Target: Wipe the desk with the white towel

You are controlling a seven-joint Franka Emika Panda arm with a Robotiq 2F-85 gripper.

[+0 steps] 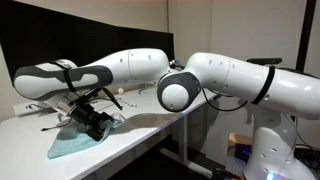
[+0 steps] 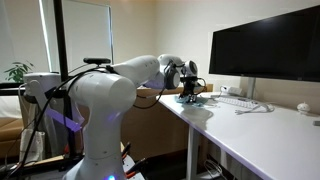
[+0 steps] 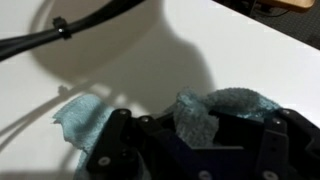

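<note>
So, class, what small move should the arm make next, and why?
Probably drag the wrinkled pale teal cloth sideways across the long white desk: the black gripper is shut on it, the cloth rests on the surface, and bare desk lies alongside.

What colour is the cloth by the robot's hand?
Pale teal-blue. The towel shows best in the wrist view.

No text, label, brand or number is legible on the arm (image 1: pixel 130 65), monitor (image 2: pixel 265 45) or desk (image 1: pixel 150 132).
</note>
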